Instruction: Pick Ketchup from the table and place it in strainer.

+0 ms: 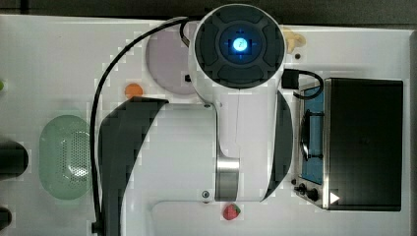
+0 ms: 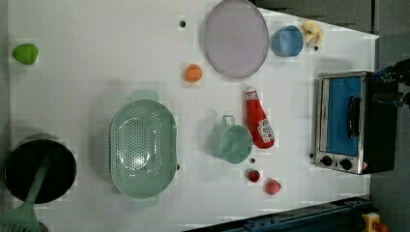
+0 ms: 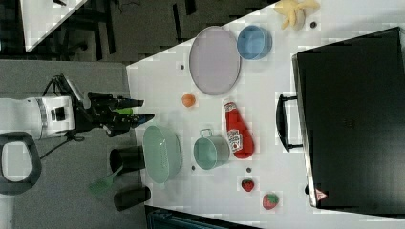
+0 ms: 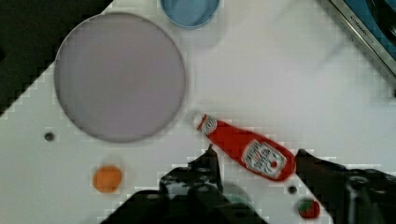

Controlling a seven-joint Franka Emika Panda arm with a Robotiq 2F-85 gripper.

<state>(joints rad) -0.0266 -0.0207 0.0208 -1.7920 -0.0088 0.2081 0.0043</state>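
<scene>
The ketchup (image 2: 258,123) is a red squeeze bottle with a white-and-dark label. It lies flat on the white table between the teal cup (image 2: 232,141) and the toaster oven (image 2: 345,121), cap toward the lilac plate (image 2: 235,37). The strainer (image 2: 142,149), a pale green perforated oval basket, stands empty at the left view's left of the cup. My gripper (image 3: 147,109) hangs open well above the table with nothing between its fingers. In the wrist view the ketchup (image 4: 247,151) lies far below, between the two dark fingers (image 4: 210,163). In the top view the arm covers the bottle, and the strainer (image 1: 66,156) shows beside it.
A blue bowl (image 2: 286,41), an orange ball (image 2: 193,73), two strawberries (image 2: 254,175) (image 2: 272,186), a green fruit (image 2: 25,53) and a yellow peeled banana (image 2: 313,32) lie about the table. A black pot (image 2: 39,169) with a green spatula stands beyond the strainer.
</scene>
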